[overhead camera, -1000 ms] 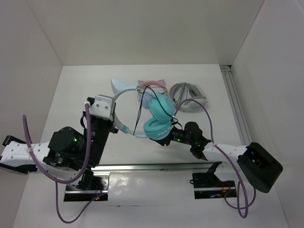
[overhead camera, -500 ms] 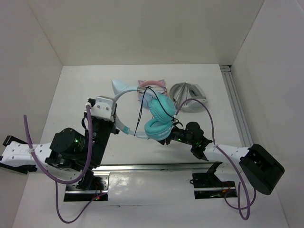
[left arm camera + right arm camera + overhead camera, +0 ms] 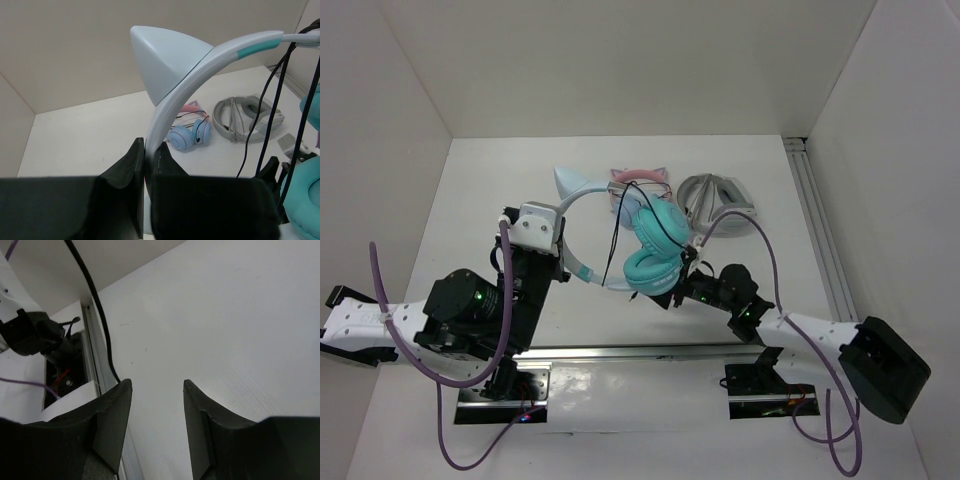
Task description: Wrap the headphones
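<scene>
The headphones hang above the table, their teal ear cups (image 3: 655,250) stacked together near the middle. My left gripper (image 3: 564,264) is shut on the pale headband (image 3: 200,65), just below one pointed cat ear (image 3: 165,55). The thin black cable (image 3: 272,100) droops from the top of the band past the cups. My right gripper (image 3: 672,297) sits low beside the lower cup, open, with only bare table between its fingers (image 3: 157,385). In the right wrist view the cable (image 3: 97,310) runs down behind the left finger, and I cannot tell whether it touches.
Pink-banded light-blue headphones (image 3: 640,180) and folded grey-white headphones (image 3: 720,205) lie at the back of the table. A metal rail (image 3: 820,230) runs along the right wall and another rail (image 3: 640,352) along the near edge. White walls enclose three sides.
The right gripper's jaws have spread wider, and the right arm has shifted slightly higher and to the right. The left arm and the headphones have stayed still.
</scene>
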`<state>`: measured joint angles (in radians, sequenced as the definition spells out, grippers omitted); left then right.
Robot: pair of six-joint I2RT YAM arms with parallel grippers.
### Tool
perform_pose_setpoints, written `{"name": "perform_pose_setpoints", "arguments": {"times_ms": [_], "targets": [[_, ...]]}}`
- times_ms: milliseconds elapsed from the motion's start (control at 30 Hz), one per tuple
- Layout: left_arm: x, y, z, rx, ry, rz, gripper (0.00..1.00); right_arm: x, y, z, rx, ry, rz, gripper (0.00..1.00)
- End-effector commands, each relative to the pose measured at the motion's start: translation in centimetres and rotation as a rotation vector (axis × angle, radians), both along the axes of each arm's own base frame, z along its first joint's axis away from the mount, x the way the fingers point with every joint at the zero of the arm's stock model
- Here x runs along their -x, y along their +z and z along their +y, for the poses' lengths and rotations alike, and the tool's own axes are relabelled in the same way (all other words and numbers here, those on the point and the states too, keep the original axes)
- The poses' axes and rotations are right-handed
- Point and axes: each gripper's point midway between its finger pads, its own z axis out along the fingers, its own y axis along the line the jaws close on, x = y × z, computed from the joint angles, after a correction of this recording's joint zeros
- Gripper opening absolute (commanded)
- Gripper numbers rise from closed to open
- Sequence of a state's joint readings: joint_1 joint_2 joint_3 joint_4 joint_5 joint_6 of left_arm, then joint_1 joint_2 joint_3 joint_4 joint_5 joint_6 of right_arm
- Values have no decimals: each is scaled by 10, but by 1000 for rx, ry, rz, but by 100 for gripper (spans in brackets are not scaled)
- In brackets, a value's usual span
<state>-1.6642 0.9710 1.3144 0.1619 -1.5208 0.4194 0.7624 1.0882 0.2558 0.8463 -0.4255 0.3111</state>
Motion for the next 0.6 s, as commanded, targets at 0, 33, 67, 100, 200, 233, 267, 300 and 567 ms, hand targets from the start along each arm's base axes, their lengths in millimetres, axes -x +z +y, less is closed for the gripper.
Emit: {"name": "perform_pose_setpoints", "arguments": {"times_ms": [0, 33, 67, 100, 200, 233, 267, 300, 567], "targets": [[-1, 10, 20, 168, 56, 50, 0, -14, 39, -20, -147, -173, -78, 53], [-1, 10, 20, 168, 56, 50, 0, -18, 44, -25, -162, -208, -86, 53], [-1, 10, 20, 168, 56, 50, 0, -19, 44, -29, -164, -227, -84, 53], [-1, 10, 20, 168, 56, 50, 0, -13, 49, -29, -166, -202, -109, 53], [-1, 12, 21, 178, 56, 52, 0, -1, 45, -21, -117, -112, -119, 54], [-1, 10, 20, 169, 56, 51, 0, 1, 49, -19, -122, -94, -126, 54], [-1, 13, 22, 178, 56, 52, 0, 4, 53, -17, -127, -72, -134, 54], [-1, 13, 22, 178, 56, 52, 0, 10, 53, -15, -125, -39, -137, 54], [0, 12, 15, 162, 56, 50, 0, -14, 46, -15, -91, -145, -130, 56]]}}
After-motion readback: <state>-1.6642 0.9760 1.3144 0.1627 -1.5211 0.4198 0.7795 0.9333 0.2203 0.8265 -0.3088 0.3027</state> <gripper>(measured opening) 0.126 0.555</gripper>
